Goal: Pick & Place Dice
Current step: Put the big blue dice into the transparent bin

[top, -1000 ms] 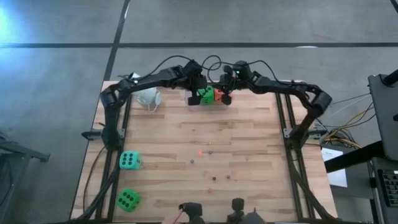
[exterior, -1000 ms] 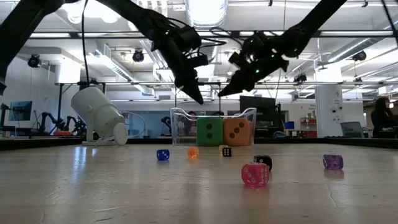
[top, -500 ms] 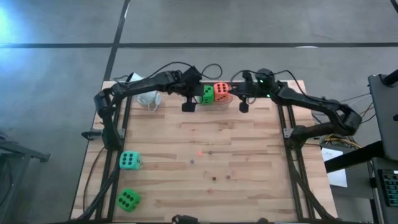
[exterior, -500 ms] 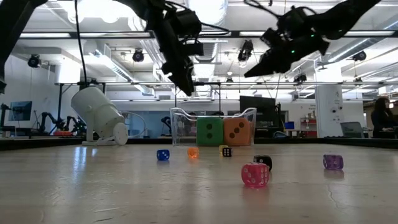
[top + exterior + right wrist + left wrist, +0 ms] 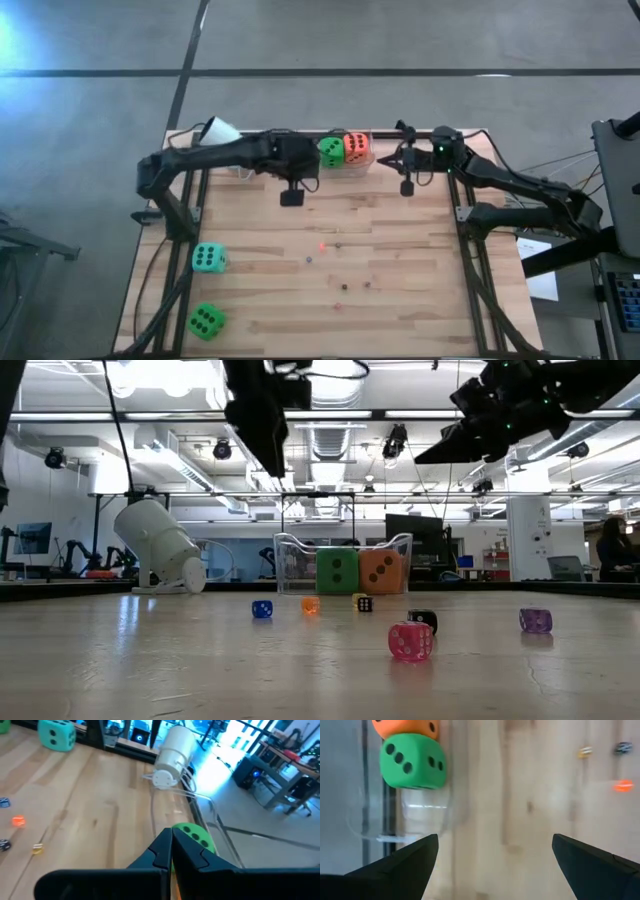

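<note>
A green die (image 5: 331, 151) and an orange-red die (image 5: 356, 147) sit side by side in a clear container (image 5: 290, 560) at the table's far middle. A teal die (image 5: 208, 257) and a second green die (image 5: 206, 321) rest on the table near the left edge. Several tiny dice lie mid-table, among them a pink one (image 5: 410, 641) and a blue one (image 5: 262, 608). My left gripper (image 5: 291, 196) hangs open above the table, just near-left of the container. My right gripper (image 5: 407, 186) is shut and empty, raised to the container's right.
A white cylindrical object (image 5: 222, 131) lies on its side at the far left corner, left of the container. The arms' dark frames run along the left and right table edges. Bare wood lies between the tiny dice and the container.
Both grippers have drawn back from the container and risen. The left one has gone toward the near edge and a little left, staying open. The right one has gone toward the right edge and a little nearer, staying shut. The two dice in the container have kept still.
</note>
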